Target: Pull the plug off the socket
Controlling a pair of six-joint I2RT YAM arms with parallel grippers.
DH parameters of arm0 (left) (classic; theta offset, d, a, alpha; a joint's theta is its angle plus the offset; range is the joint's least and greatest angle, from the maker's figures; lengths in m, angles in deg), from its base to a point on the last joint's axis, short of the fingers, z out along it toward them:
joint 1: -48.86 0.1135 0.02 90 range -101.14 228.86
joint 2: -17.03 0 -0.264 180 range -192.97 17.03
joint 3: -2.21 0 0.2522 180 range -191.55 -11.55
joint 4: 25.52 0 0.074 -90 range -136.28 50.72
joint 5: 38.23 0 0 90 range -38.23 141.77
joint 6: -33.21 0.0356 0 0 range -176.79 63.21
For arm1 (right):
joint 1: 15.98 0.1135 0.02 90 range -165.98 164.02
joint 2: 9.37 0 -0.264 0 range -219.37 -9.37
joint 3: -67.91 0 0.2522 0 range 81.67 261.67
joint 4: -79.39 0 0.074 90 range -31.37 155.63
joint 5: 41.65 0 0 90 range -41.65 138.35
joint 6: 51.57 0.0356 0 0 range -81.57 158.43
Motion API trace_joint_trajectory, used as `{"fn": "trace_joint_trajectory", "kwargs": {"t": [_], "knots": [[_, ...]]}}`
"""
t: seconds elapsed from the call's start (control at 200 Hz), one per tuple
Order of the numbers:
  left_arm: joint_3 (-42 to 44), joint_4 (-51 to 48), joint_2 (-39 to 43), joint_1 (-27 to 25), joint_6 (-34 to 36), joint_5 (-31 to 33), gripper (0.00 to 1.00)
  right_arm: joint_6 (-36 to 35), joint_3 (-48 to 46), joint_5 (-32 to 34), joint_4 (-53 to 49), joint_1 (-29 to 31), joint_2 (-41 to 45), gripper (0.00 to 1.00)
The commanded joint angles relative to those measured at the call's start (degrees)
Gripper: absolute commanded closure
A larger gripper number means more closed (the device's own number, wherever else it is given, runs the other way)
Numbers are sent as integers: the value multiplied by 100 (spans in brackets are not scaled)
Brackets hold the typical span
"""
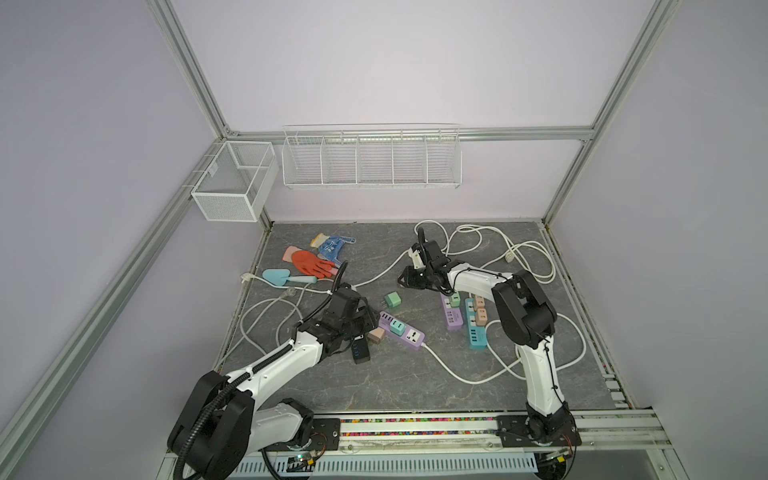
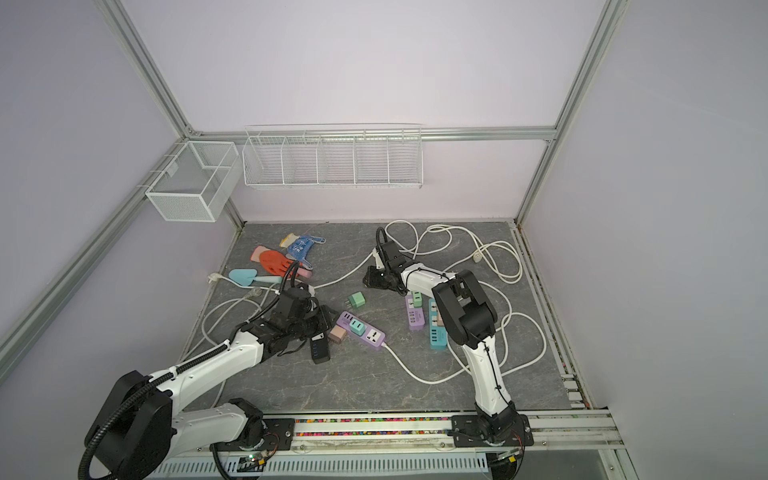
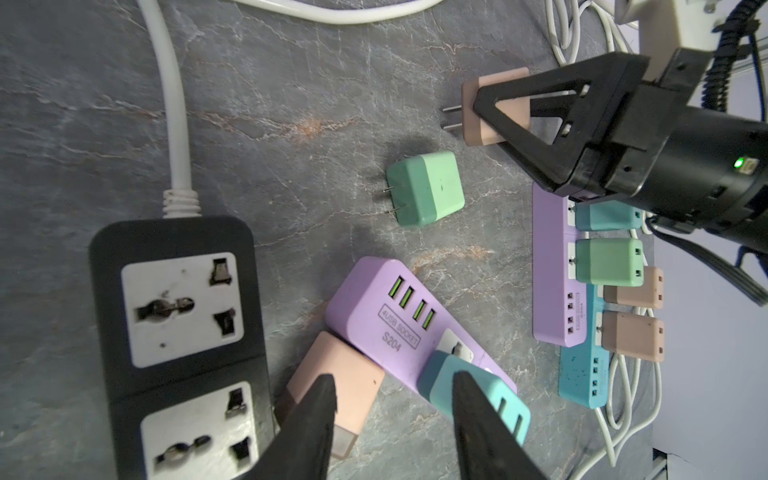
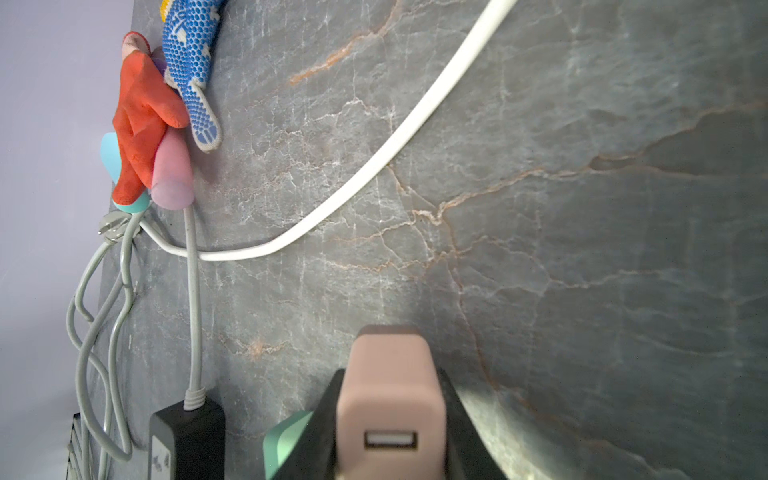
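**Right gripper [image 3: 490, 110] pinching a pink plug [image 4: 390, 374] in the air above the middle of the bench [image 1: 415, 382], prongs bare.**

The right arm rises from the front right edge with its elbow folded high and its forearm reaching back and inward. Its jaws are pressed on the plug's sides, just past the end of the right purple strip [image 1: 452, 318], which lies beside a blue strip [image 1: 476, 332]. The left arm stretches low from the front left corner, wrist tipped down. The left gripper [image 3: 390, 378] has its jaws spread over the end of the front purple strip [image 1: 409, 334]. One finger [image 3: 311, 424] is above a loose pink plug [image 3: 340, 374], the other above a teal plug [image 1: 397, 327] seated in that strip. A green plug [image 1: 391, 300] lies loose between the grippers, and a black strip [image 3: 178, 311] lies under the left wrist.
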Motion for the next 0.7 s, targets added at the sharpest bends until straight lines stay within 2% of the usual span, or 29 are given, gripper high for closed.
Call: {"fn": "trace_joint_trajectory", "kwargs": {"t": [0.0,0.295,0.695], "knots": [[-208,-96,6,28,86,18,53,-21,109,90,-120,-46,-39,65],[-246,-184,80,28,113,76,53,-132,7,272,-288,-54,317,49],[-455,-547,81,28,432,242,52,-481,-518,495,-442,-10,1270,36]]}}
